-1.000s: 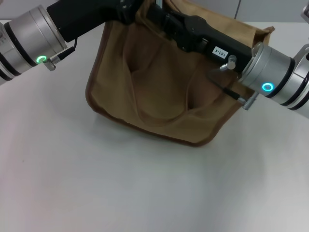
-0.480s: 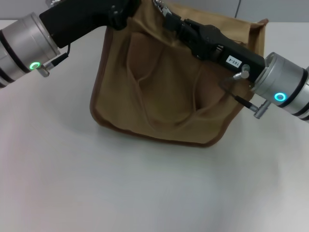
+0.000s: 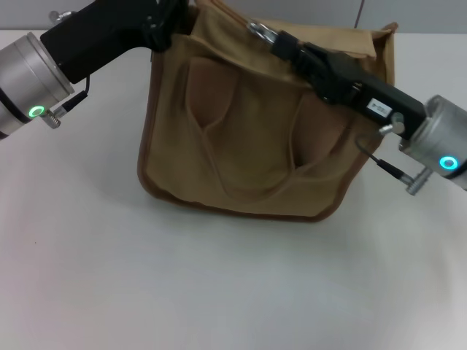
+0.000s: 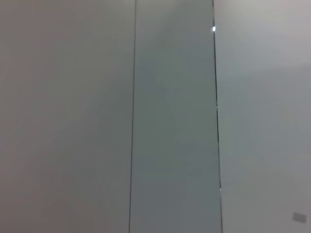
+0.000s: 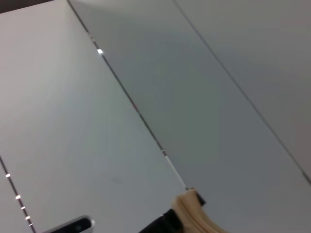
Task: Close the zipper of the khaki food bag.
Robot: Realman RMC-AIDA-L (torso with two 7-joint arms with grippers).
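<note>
The khaki food bag (image 3: pixel 252 146) stands upright on the white table, its two looped handles facing me. My left gripper (image 3: pixel 174 13) reaches in from the left and is shut on the bag's top left corner. My right gripper (image 3: pixel 268 36) comes in from the right along the top edge and is shut on the zipper's silver pull tab (image 3: pixel 257 30), about halfway along. The zipper line itself is mostly hidden behind the right gripper. A scrap of khaki fabric (image 5: pixel 194 213) shows in the right wrist view.
White table (image 3: pixel 219 292) spreads in front of the bag and to both sides. Grey wall panels (image 4: pixel 170 121) fill the left wrist view, and the same panels (image 5: pixel 194 97) fill most of the right wrist view.
My right gripper has drawn back to the right along the bag's top edge with the pull tab. The left arm has pulled back to the left, and the bag's top now stands straighter.
</note>
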